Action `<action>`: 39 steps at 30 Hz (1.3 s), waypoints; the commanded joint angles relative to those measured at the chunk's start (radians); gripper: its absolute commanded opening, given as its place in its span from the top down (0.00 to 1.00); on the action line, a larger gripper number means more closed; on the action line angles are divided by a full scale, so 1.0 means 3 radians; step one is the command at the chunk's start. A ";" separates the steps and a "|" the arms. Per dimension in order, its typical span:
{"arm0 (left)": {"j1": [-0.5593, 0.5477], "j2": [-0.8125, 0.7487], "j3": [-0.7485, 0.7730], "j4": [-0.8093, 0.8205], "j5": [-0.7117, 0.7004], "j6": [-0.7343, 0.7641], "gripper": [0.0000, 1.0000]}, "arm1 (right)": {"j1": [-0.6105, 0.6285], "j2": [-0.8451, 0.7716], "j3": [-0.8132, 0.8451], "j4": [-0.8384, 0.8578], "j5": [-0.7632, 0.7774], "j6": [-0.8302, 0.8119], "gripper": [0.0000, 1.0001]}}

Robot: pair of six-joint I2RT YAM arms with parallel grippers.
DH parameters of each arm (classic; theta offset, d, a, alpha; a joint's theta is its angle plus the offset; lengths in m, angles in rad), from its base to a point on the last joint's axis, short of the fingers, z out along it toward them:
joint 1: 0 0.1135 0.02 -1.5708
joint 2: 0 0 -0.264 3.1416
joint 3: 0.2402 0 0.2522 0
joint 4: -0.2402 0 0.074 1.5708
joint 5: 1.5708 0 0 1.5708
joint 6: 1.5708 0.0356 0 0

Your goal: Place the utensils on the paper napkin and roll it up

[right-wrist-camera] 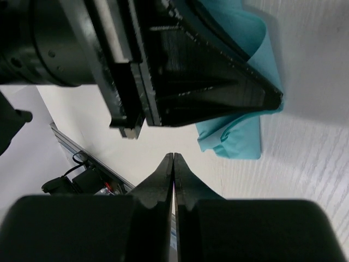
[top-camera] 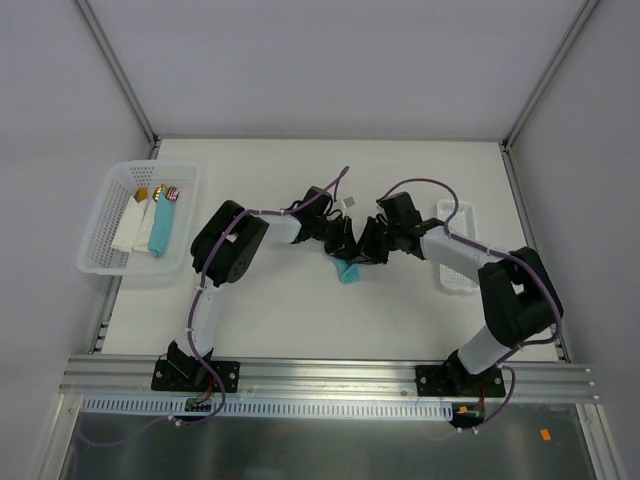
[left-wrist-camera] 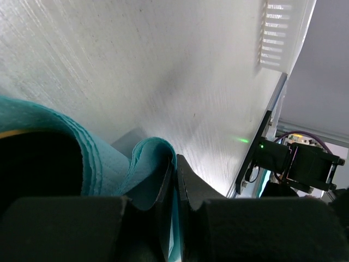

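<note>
So the left gripper [left-wrist-camera: 175,164] is clamped down on a fold of the paper napkin [left-wrist-camera: 144,164], and you can see a strip of turquoise squeezed between its fingers. The rest of the sheet curls off in loose layers toward 9 o'clock in the left wrist view. The right gripper [right-wrist-camera: 173,157] is pinched closed with nothing in it, and its tips sit just short of the napkin, which is at about 2 o'clock from them. From above, both arms meet over the bunched-up napkin near the middle of the table [top-camera: 300,320]. A white basket [top-camera: 95,250] with a few bits in it sits out at 9 o'clock, and a white slotted tray [top-camera: 465,215] at 3 o'clock.
</note>
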 commanded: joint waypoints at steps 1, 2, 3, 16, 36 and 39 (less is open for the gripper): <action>-0.0034 0.0177 -0.0029 -0.0312 -0.0292 0.0274 0.93 | 0.0026 0.0178 0.0185 0.0111 0.0033 -0.0031 0.97; -0.0034 0.0172 -0.0034 -0.0317 -0.0292 0.0289 0.93 | 0.0026 0.0259 0.0206 0.0117 0.0038 -0.0036 0.97; -0.0034 0.0177 -0.0029 -0.0317 -0.0292 0.0294 0.93 | 0.0021 0.0290 0.0211 0.0137 0.0043 -0.0051 0.97; -0.0040 0.0167 -0.0019 -0.0388 -0.0287 0.0371 0.91 | -0.0020 0.0434 -0.0187 0.0076 0.0227 -0.0092 1.00; 0.0476 -0.1080 0.0150 -0.0449 0.0603 0.0218 0.60 | -0.0030 0.0516 -0.0515 0.0188 0.0232 0.0194 1.00; 0.0543 -0.1249 -0.0059 -0.0557 0.0669 0.0406 0.60 | -0.0030 0.0521 -0.0571 0.0249 0.0222 0.0271 1.00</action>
